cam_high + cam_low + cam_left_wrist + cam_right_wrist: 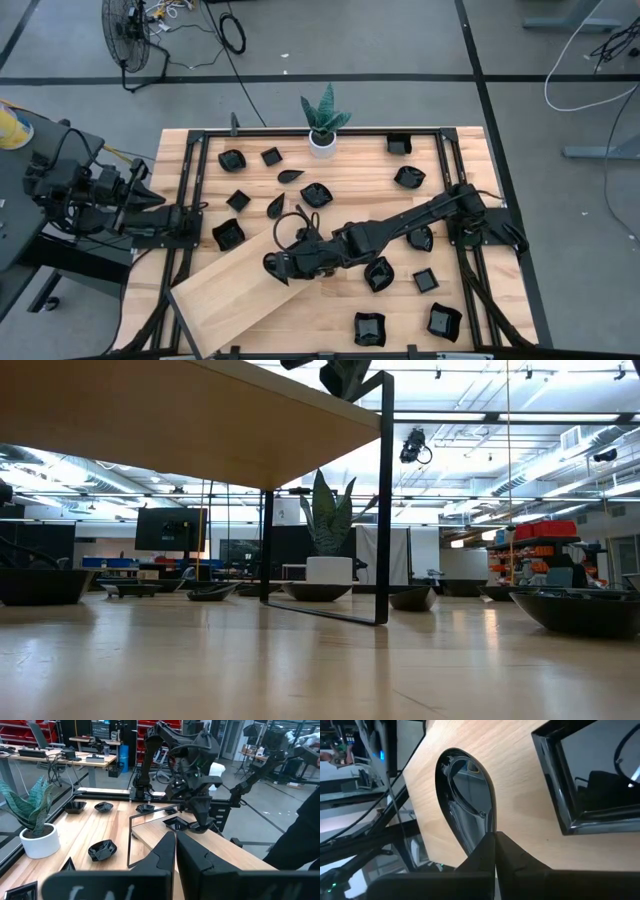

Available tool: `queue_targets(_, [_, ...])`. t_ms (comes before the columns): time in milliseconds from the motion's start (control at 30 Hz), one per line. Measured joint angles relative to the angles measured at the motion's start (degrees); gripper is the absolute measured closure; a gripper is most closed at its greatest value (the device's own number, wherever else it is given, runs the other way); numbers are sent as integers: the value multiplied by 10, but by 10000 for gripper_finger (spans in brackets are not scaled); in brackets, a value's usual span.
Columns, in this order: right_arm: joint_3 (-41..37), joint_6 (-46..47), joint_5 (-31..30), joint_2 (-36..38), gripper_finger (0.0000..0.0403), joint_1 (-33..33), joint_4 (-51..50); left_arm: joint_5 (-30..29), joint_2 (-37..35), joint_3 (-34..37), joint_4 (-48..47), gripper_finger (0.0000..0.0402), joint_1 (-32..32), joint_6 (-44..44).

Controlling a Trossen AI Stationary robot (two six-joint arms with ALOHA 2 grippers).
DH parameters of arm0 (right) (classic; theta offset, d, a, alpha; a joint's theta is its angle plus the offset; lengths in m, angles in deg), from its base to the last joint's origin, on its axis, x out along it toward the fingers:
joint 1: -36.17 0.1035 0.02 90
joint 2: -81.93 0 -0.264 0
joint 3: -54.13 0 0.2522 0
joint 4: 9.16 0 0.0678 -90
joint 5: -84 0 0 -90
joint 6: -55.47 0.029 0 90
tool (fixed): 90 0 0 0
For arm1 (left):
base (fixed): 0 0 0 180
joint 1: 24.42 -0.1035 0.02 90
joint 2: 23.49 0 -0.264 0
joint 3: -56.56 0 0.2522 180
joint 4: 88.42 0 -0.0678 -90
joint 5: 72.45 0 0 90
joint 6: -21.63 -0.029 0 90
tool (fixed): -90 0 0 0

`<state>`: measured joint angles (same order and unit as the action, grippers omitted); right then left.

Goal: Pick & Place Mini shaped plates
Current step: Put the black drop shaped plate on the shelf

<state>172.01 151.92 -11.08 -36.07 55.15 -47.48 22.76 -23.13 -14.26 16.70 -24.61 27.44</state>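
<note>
One teardrop plate (465, 805) is pinched at its rim in the closed right gripper (283, 266), over the far edge of the tilted wooden board (235, 290). Other mini plates (371, 328) lie scattered around it on the table (470, 310). The left gripper (200, 210), fingers together and empty, waits at the table's left edge.

The room is a large open workshop with a grey floor (400, 40) crossed by dark lines, where a black standing fan (128, 35) and loose cables (232, 32) lie. Rows of ceiling lights (520, 405) hang under exposed ducts and beams. Farther back stand desks (85, 757), a dark monitor (171, 528) and red storage shelves (545, 530).
</note>
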Motion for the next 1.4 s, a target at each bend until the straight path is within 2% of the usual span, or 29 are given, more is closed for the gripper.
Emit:
queue_targets(300, [-1,12,32,-10,403,4,-3,0,0,0,0,383,0,0])
queue_targets(1033, [0,8,10,-16,402,5,10,0,0,0,0,383,0,0])
queue_targets(1400, [0,18,10,-16,363,5,-7,0,0,0,0,383,0,0])
